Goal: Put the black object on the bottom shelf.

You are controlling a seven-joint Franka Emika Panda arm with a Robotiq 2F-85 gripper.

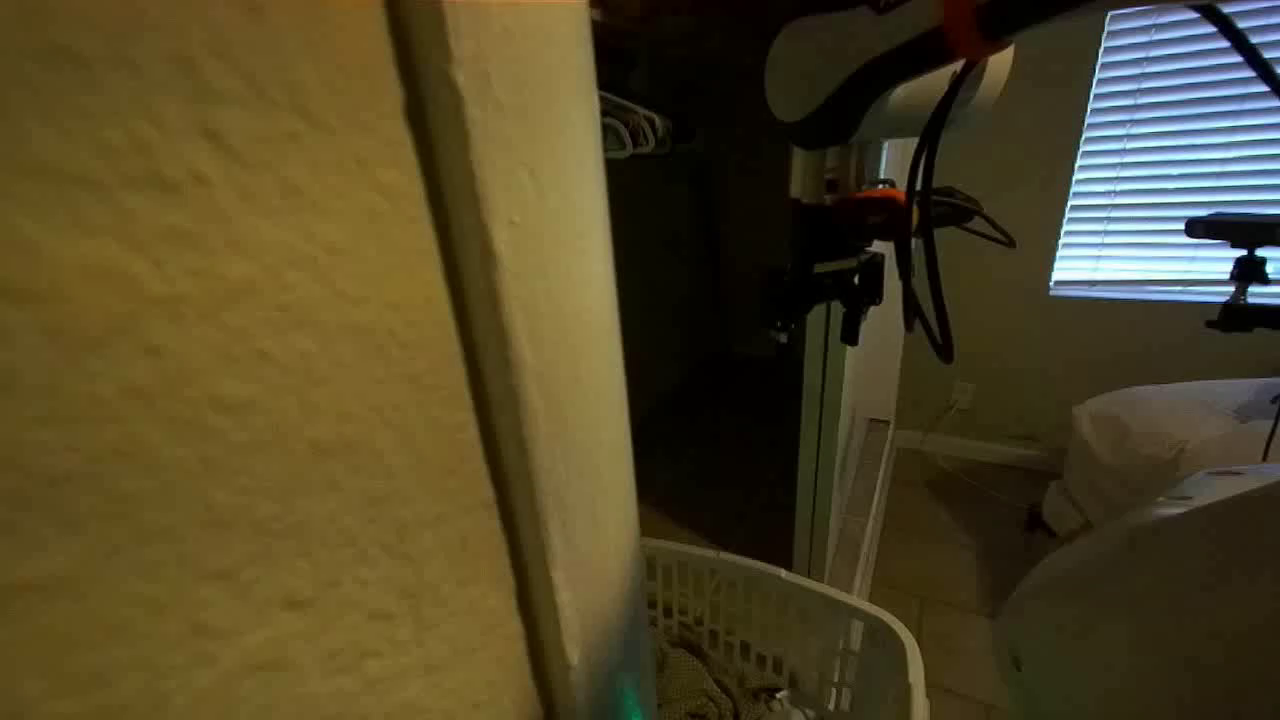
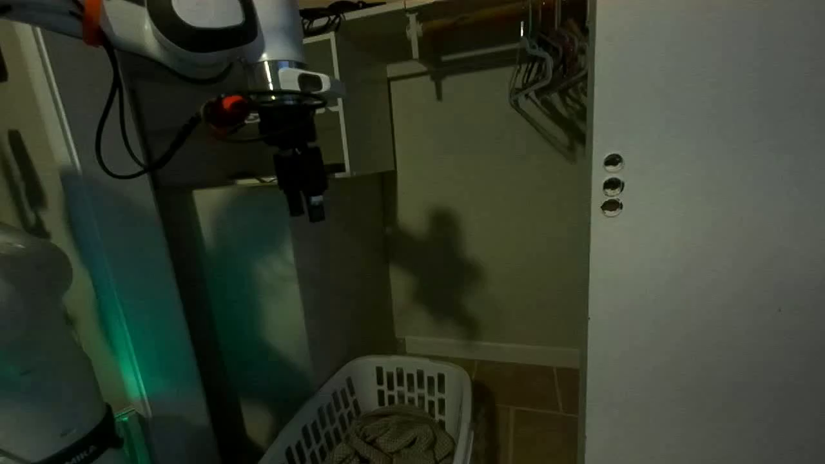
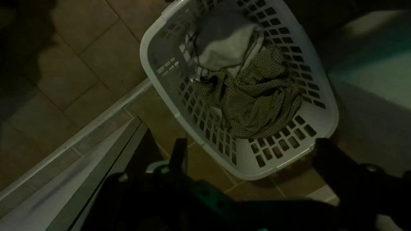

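My fingers [image 3: 178,155] are spread wide, nothing btwn. Black obj: can't ID for sure; poss. the dark thing [image 2: 335,169] just above & beside the tips, low in the shelf unit [image 2: 367,116]. If so, placing's prob. done; else pick & place both left.

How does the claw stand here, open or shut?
Open: in the wrist view, the claw has its two fingers standing wide apart.
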